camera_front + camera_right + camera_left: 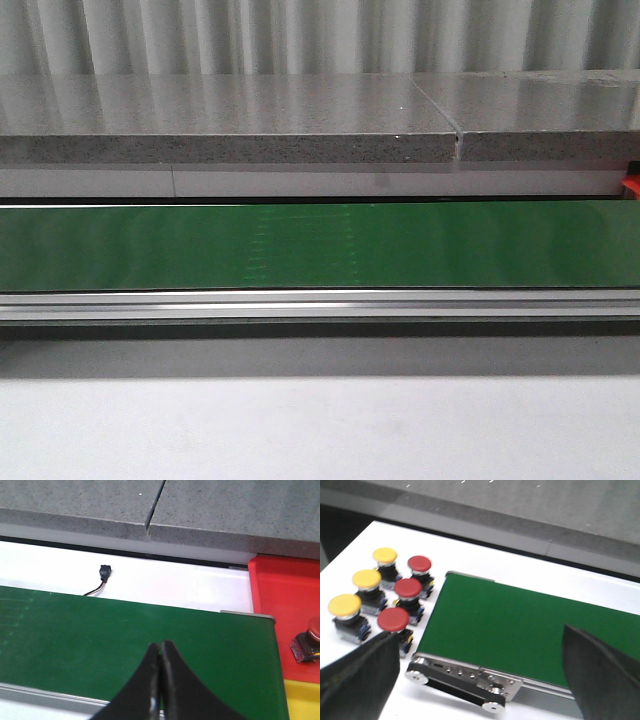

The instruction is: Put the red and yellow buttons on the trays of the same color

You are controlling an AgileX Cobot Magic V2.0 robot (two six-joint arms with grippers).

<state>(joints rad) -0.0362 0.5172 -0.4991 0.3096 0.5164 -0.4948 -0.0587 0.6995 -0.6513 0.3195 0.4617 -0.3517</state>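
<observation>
Six push buttons stand upright in two rows on the white table just beside the end of the green belt (530, 630). The three yellow buttons (366, 579) form the row farther from the belt; the three red buttons (408, 587) form the row nearer it. Each has a round domed cap on a dark body. At the belt's other end lies the red tray (285, 595), holding one red button (311, 639) standing upright. The yellow tray (302, 700) adjoins it.
</observation>
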